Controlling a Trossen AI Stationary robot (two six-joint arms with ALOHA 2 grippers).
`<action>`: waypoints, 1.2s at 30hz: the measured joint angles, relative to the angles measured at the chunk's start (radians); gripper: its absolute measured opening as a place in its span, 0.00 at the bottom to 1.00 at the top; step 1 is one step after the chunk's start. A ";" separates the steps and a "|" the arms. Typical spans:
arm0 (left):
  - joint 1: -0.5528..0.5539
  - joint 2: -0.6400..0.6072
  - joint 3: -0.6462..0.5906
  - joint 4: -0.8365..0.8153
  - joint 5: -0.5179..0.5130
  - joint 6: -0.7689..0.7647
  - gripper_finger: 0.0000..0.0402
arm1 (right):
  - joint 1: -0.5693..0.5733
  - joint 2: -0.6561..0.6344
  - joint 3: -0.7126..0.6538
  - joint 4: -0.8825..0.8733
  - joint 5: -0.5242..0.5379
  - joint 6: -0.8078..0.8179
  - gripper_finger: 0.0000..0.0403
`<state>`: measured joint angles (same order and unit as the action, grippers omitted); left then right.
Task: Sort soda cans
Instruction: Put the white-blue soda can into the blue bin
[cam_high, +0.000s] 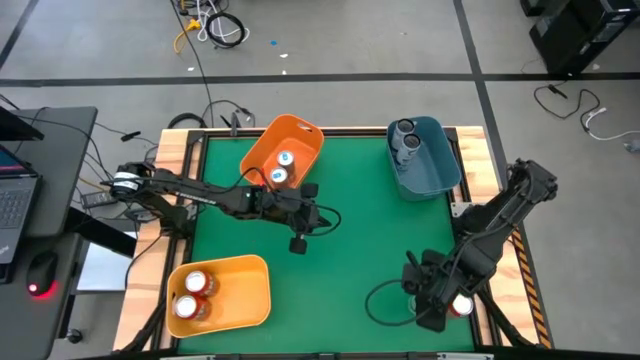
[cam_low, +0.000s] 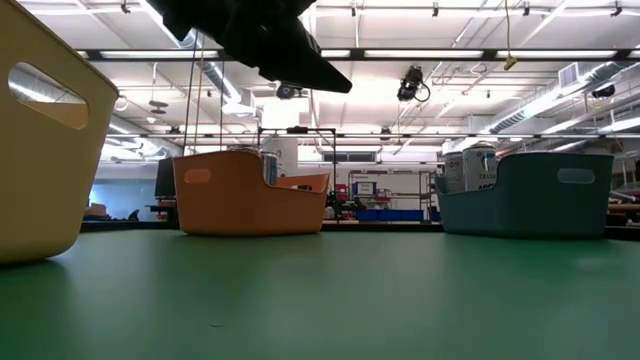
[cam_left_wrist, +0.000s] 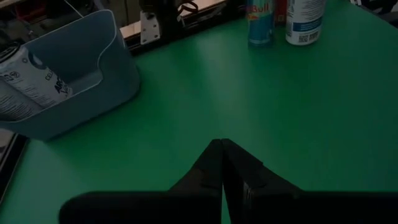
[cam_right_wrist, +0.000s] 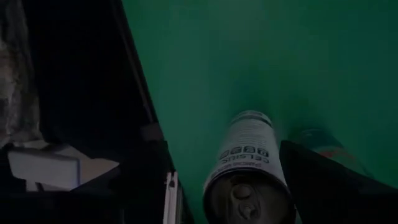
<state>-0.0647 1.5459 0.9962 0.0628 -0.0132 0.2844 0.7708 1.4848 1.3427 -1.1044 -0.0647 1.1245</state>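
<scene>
My right gripper (cam_high: 432, 298) hangs open over the table's near right corner, pointing down. Its fingers (cam_right_wrist: 323, 180) stand on either side of an upright pale can (cam_right_wrist: 245, 168) with a printed label; no touch shows. A second can (cam_right_wrist: 318, 140) stands just behind it. A silvery-topped can (cam_high: 462, 305) shows beside the right arm. In the left wrist view a blue can (cam_left_wrist: 260, 22) and a white can (cam_left_wrist: 305, 18) stand on the mat. My left gripper (cam_left_wrist: 222, 163) is shut, holds nothing and hovers over the table's middle (cam_high: 312, 212).
The orange bin (cam_high: 262, 150) at the far middle holds two white-and-blue cans. The blue bin (cam_high: 440, 165) at the far right holds white cans. The yellow bin (cam_high: 245, 290) at the near left holds two red cans. Green mat lies bare between them.
</scene>
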 joint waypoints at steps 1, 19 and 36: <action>0.000 0.000 0.000 0.000 0.000 0.000 0.01 | 0.000 0.006 0.014 -0.010 0.000 -0.002 0.73; 0.033 0.000 0.000 -0.002 -0.001 0.001 0.01 | 0.058 0.144 0.153 -0.250 -0.054 -0.132 0.73; 0.033 0.000 0.000 -0.018 -0.027 -0.028 0.01 | 0.067 0.149 0.055 -0.191 -0.032 -0.235 0.73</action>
<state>-0.0315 1.5459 0.9962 0.0453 -0.0401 0.2562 0.8375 1.6341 1.3981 -1.2950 -0.0967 0.8898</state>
